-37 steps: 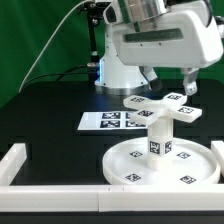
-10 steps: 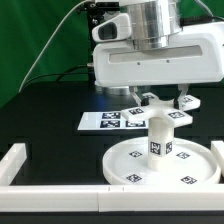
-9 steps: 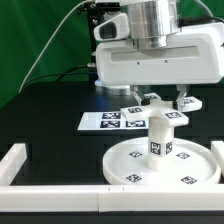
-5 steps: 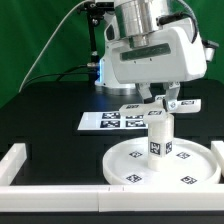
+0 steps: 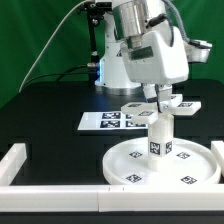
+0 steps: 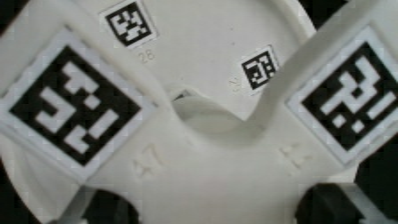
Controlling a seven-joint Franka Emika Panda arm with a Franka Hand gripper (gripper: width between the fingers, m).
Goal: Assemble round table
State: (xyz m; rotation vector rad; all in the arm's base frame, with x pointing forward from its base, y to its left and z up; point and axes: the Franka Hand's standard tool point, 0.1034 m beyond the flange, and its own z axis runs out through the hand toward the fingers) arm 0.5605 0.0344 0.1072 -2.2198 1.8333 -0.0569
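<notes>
The large round disc (image 5: 190, 165) lies flat at the front of the exterior view's right. The short thick leg (image 5: 157, 137) stands upright on its middle. The cross-shaped base (image 5: 184, 105) sits on top of the leg. My gripper (image 5: 158, 101) comes down from above and is shut on the base at its centre. In the wrist view the base (image 6: 196, 130) with its large tags fills the picture between my dark fingers (image 6: 103, 205), my gripper (image 6: 222, 206) closed on it. The disc (image 6: 196, 45) shows beyond it.
The marker board (image 5: 105, 121) lies flat on the black table, to the exterior view's left of the leg. A white straight-edged border wall (image 5: 30, 185) runs along the front and the left corner. The robot's base (image 5: 112, 70) stands behind.
My gripper came in from the exterior view's right onto the cross-shaped base. Over the last second my wrist has turned about the vertical axis, and the base's arms have swung round with it.
</notes>
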